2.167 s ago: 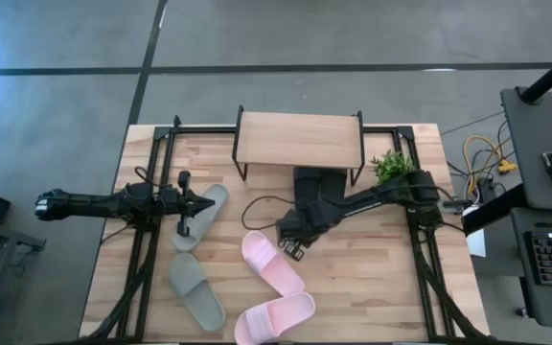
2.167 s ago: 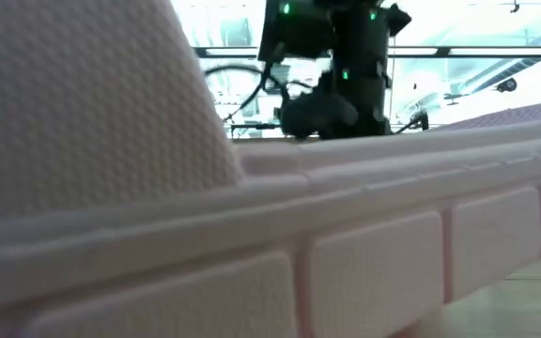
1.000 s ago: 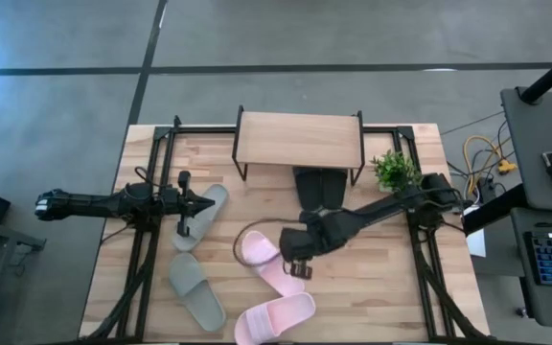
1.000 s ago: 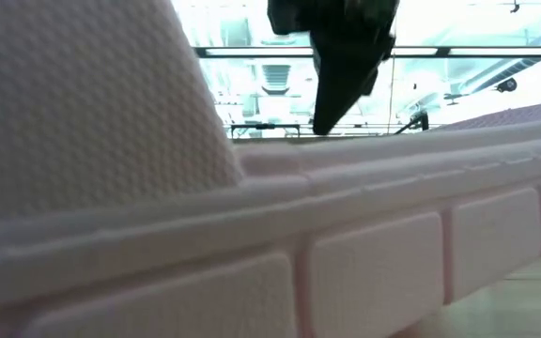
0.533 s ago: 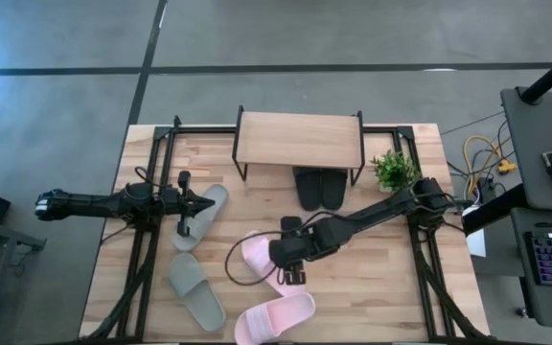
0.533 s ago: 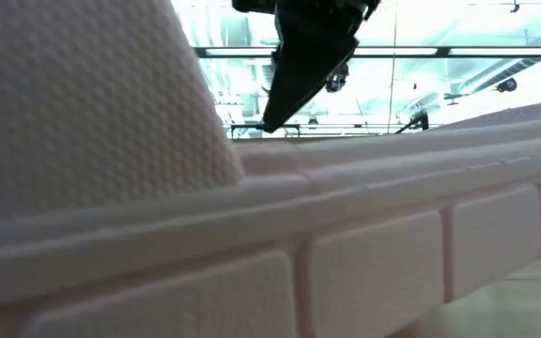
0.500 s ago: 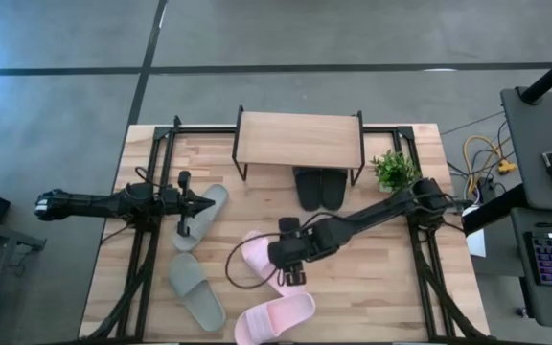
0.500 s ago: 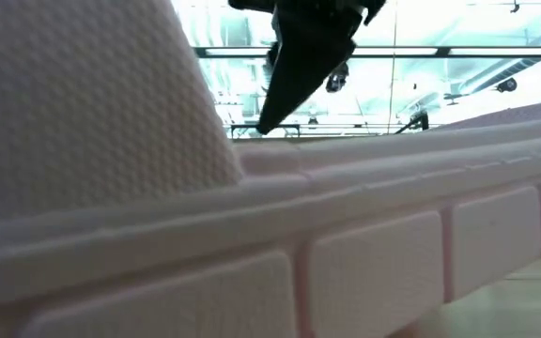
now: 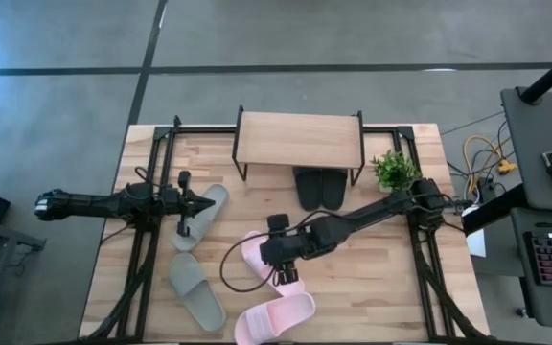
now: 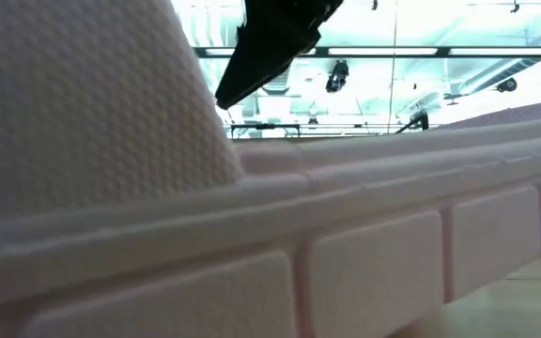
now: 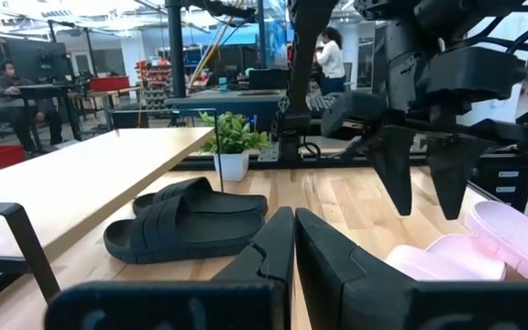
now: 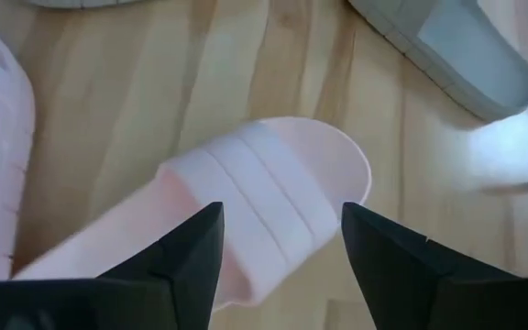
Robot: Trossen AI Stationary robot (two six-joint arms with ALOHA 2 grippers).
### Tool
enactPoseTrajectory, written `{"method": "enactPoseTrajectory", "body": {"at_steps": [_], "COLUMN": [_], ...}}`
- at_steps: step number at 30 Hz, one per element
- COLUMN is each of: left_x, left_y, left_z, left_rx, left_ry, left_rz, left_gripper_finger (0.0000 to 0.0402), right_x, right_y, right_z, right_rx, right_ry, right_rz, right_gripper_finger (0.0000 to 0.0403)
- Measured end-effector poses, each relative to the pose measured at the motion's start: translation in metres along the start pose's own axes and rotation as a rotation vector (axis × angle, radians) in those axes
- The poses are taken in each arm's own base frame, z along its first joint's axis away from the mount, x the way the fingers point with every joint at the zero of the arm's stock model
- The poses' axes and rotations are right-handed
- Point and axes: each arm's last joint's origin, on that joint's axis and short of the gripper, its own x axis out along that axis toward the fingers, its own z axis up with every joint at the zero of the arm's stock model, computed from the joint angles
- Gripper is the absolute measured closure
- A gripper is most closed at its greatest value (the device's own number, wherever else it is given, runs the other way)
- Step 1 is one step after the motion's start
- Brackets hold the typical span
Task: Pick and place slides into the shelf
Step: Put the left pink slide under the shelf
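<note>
My right gripper stands open just above a pale pink slide, one finger on each side of its strap, touching nothing. From above, that gripper is at the table's middle. A second pink slide lies at the near edge and fills the low view. The black pair lies half under the shelf. Two grey-green slides lie at the left. My left gripper is shut and level at the left side, over the farther grey-green slide.
A small potted plant stands right of the shelf. A black cable loops off the right arm, beside the pink slide. Black metal frames run along both sides of the table. Bare wood lies at the near right.
My right gripper has gone from near the black pair toward the table's left edge, to above the pink slide. It has rolled about its own line and opened. The slides have not moved.
</note>
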Motion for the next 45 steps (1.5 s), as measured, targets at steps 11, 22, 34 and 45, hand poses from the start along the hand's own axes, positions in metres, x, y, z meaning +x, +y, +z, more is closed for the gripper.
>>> {"method": "enactPoseTrajectory", "body": {"at_steps": [11, 22, 34, 45], "left_x": [0.000, 0.000, 0.000, 0.000], "left_y": [0.000, 0.000, 0.000, 0.000], "left_z": [0.000, 0.000, 0.000, 0.000], "left_rx": [0.000, 0.000, 0.000, 0.000], "left_ry": [-0.001, -0.001, 0.000, -0.001], "left_rz": [0.000, 0.000, 0.000, 0.000], "left_gripper_finger": [0.0402, 0.0402, 0.0402, 0.0402], "right_x": [0.009, 0.018, 0.045, 0.045], "right_y": [0.006, 0.008, 0.013, 0.008], "right_z": [-0.017, -0.024, -0.034, -0.021], "right_rx": [0.024, -0.109, -0.177, -0.172], "right_ry": [0.064, 0.055, 0.117, 0.021], "right_rz": [0.015, 0.018, -0.048, -0.140], "right_gripper_finger": [0.0188, 0.0188, 0.0188, 0.0188]}}
